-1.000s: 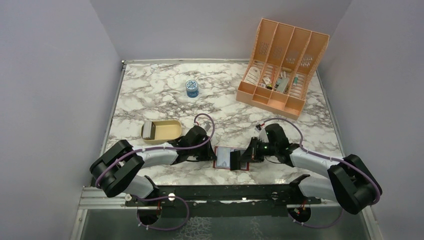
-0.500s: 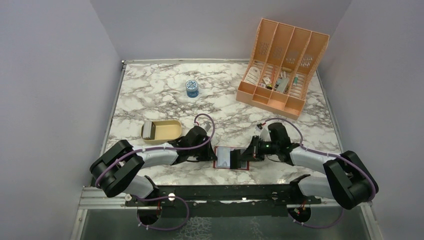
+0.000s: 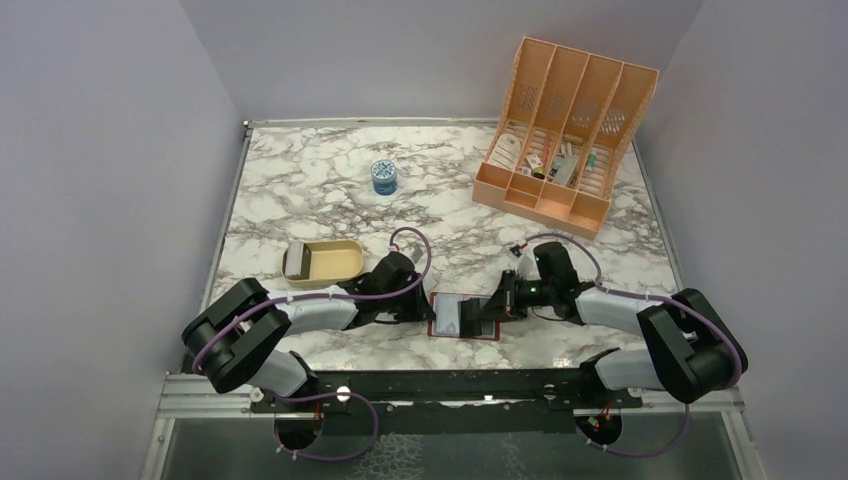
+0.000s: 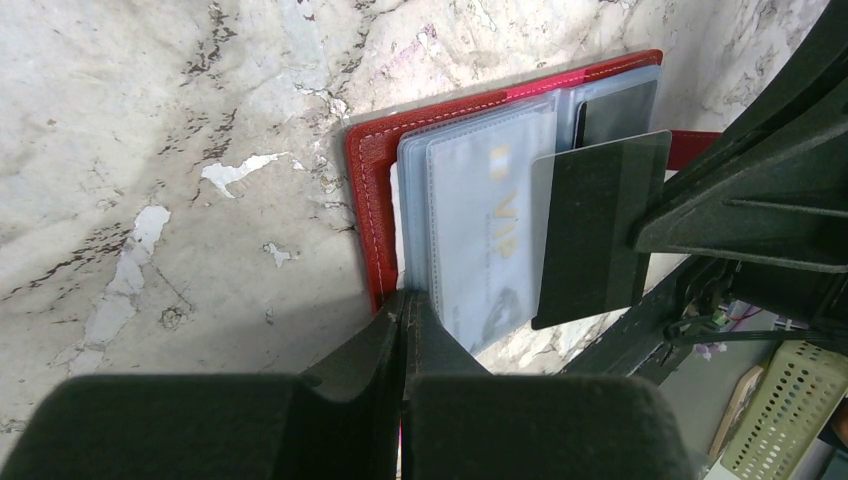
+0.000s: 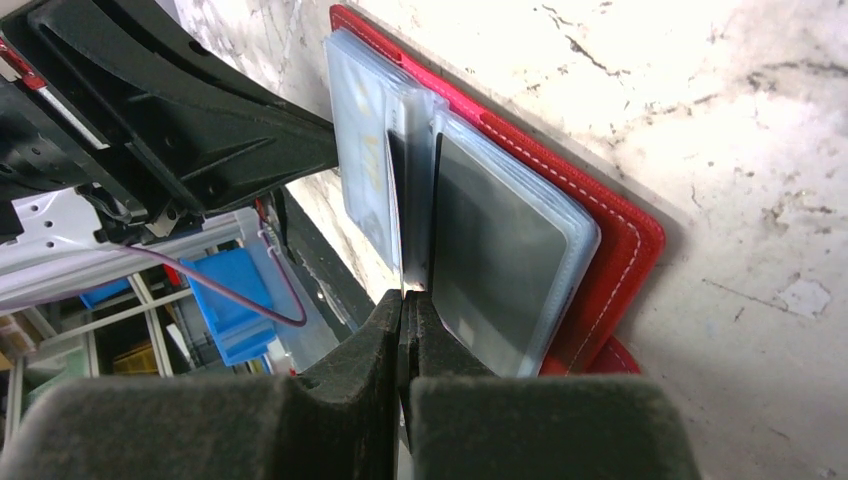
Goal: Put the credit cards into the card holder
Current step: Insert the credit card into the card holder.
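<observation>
The dark red card holder (image 3: 447,316) lies open on the marble between the two arms, pale blue pockets up. In the left wrist view its red cover (image 4: 364,200) frames pockets holding a pale "VIP" card (image 4: 490,225) and a black card (image 4: 615,105). My right gripper (image 3: 489,311) is shut on a black credit card (image 4: 595,230), which shows edge-on (image 5: 397,200) just above the pockets at the holder's middle. My left gripper (image 4: 405,298) is shut, its tips resting on the holder's left edge. More credit cards, a grey stack (image 3: 298,262), lie in the tan tray.
The tan tray (image 3: 335,262) sits behind the left arm. A small blue jar (image 3: 384,176) stands toward the back of the table, left of centre. The peach slotted organizer (image 3: 565,125) holds small items at the back right. Walls close in on both sides.
The right arm has shifted slightly, bringing the black card a little further left over the open holder. The left arm and the holder have stayed put.
</observation>
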